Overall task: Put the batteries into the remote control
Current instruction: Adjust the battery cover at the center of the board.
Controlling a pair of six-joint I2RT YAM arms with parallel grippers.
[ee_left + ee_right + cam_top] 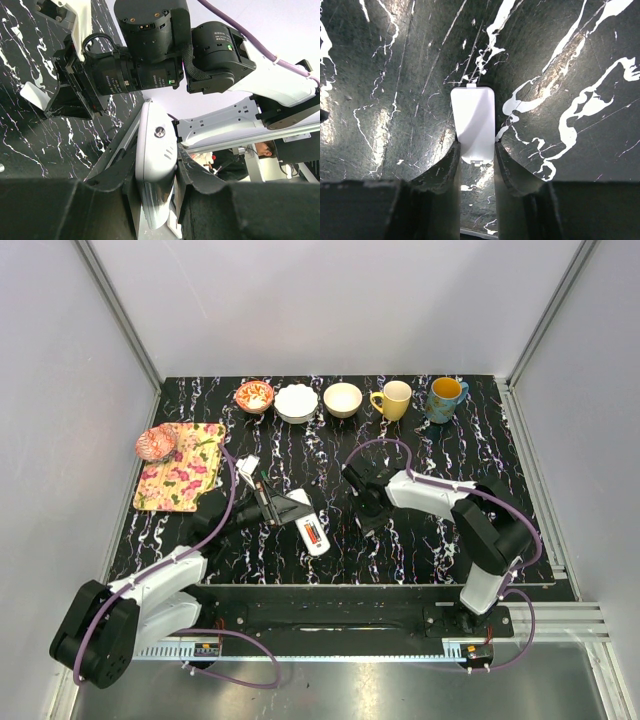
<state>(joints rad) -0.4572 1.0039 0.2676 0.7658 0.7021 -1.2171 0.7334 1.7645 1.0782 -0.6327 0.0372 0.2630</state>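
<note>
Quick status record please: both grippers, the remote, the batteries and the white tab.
left gripper: shut on the remote control, clamped by its sides
right gripper: fingers closed against both sides of the white tab
batteries: reddish, lying in the remote control's open slot
white tab: flat on the table, right of the remote control, not yet fitted

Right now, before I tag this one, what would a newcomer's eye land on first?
The white remote control, centre-left over the black marbled table, clamped in the left end effector with batteries showing in its open slot. Next, the small white tab lying on the table, its near end seemingly pinched by the right end effector. A row of bowls and mugs lines the far edge.
</note>
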